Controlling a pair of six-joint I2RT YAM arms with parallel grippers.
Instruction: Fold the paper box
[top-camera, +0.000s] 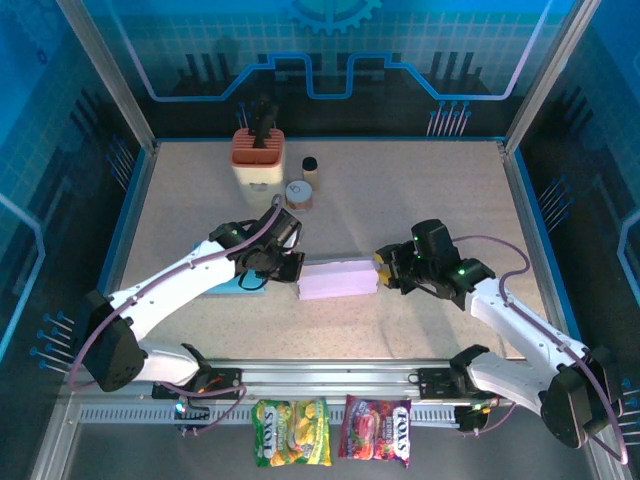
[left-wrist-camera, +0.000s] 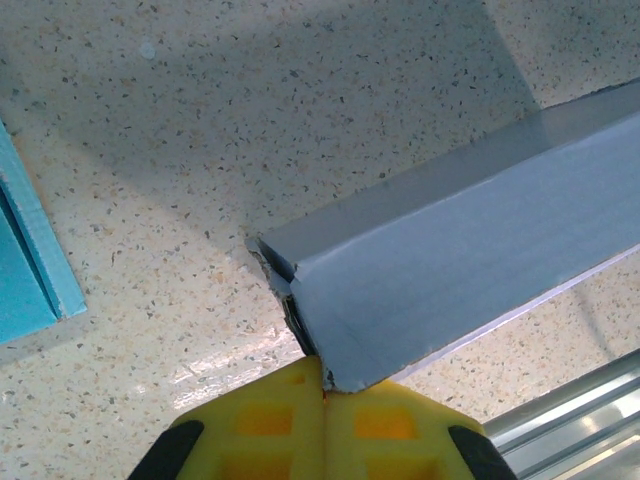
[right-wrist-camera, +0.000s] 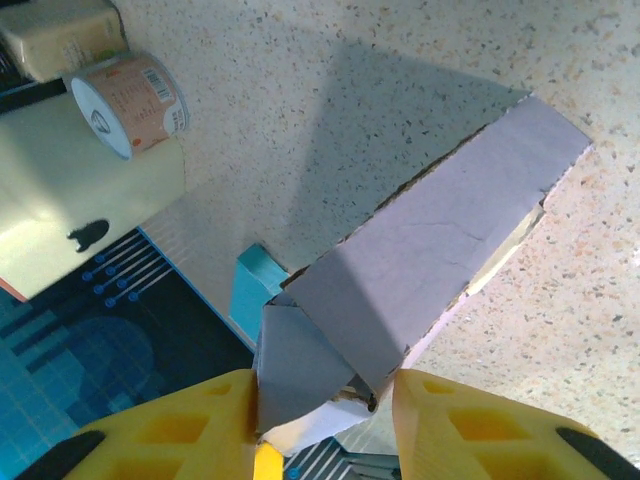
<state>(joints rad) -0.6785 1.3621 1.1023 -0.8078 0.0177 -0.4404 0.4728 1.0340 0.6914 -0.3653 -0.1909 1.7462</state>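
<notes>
**Top external.** The paper box (top-camera: 338, 278) is up off the table (top-camera: 430, 200), nearer the arm bases than the cream holder (top-camera: 258, 160) and to its right. Its long axis runs left to right, the right end a touch farther back.
- The left gripper (top-camera: 292, 268) is at the box's left end and the right gripper (top-camera: 385, 268) at its right end.
- A teal tray (top-camera: 238, 283) lies under the left wrist, and a can (top-camera: 298, 193) lies just beside the holder.
- Behind the box and to the holder's right is a small black-capped bottle, then bare table. The front rail is well in front of both wrists.

**Left wrist.** The box (left-wrist-camera: 470, 250) runs up and to the right, away from the camera.
- The left gripper (left-wrist-camera: 322, 385) has its yellow fingers (left-wrist-camera: 260, 420) pressed together, with the box's torn lower corner sitting right at their seam. I cannot tell whether a flap is pinched.
- The tray edge (left-wrist-camera: 25, 270) is apart from the box.

**Right wrist.** The box (right-wrist-camera: 440, 240) points away toward the upper right.
- The right gripper (right-wrist-camera: 325, 395) has its jaws apart, straddling the near end flap. One finger is against the flap and the other has a sliver of gap.
- The holder (right-wrist-camera: 80, 200) and the can (right-wrist-camera: 130, 105) stand well apart from the box. The tray corner (right-wrist-camera: 255, 285) is just beside the flap.
</notes>
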